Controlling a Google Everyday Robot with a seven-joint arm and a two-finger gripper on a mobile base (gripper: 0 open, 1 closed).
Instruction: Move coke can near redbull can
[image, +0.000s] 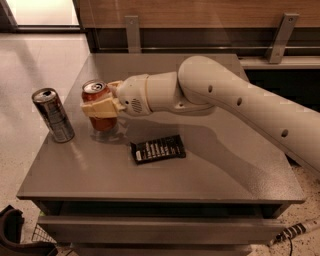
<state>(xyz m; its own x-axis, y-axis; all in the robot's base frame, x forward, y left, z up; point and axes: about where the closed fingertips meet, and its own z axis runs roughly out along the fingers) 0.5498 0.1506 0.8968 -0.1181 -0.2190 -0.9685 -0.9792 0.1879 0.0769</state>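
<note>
End effector: the cream two-finger end effector is clamped around the middle of a short red soda can with a silver top, the coke can.
Coke can: upright over the left part of the flat grey desk, near the redbull can but apart from it.
Redbull can: a tall, slim silver-grey can, upright by the desk's left edge.
Arm: a smooth white robot arm reaches in from the right.
Packet: a flat black snack packet with pale print lies to the right of the coke can and slightly nearer the front.
</note>
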